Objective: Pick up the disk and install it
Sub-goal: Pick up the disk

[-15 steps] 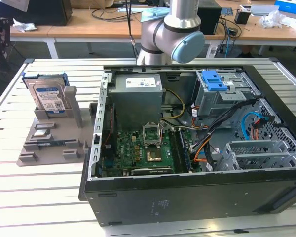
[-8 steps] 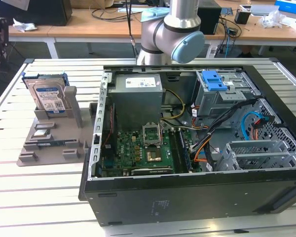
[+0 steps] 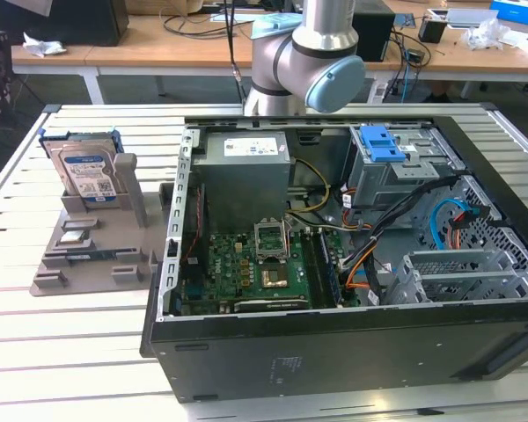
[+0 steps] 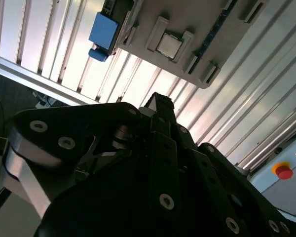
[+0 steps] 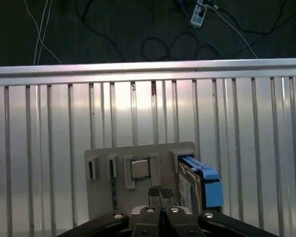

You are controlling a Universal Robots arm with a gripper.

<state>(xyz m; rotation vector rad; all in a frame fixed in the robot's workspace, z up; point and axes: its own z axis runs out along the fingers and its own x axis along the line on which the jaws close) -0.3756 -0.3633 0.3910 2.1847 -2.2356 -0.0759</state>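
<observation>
The disk (image 3: 84, 171) stands upright in a grey holder (image 3: 97, 255) on the slatted table, at the exterior view's left of the open computer case. It is silver with a white-and-blue label and a blue bracket around it. In the first wrist view the disk (image 5: 200, 183) sits edge-on in the holder (image 5: 103, 197), and my gripper (image 5: 160, 193) hangs high above the holder, beside the disk and apart from it. Its two fingertips rest together with nothing between them. The second wrist view has the gripper (image 4: 160, 102) in the foreground, with the disk's blue bracket (image 4: 103, 30) beyond it.
The open computer case (image 3: 352, 352) holds a grey power-supply box (image 3: 246, 171), a motherboard (image 3: 264, 268) and a drive cage with a blue latch (image 3: 383, 141). A small square chip (image 5: 139, 169) lies in the holder. The table edge (image 5: 148, 69) runs beyond the holder. A red button (image 4: 284, 172) shows nearby.
</observation>
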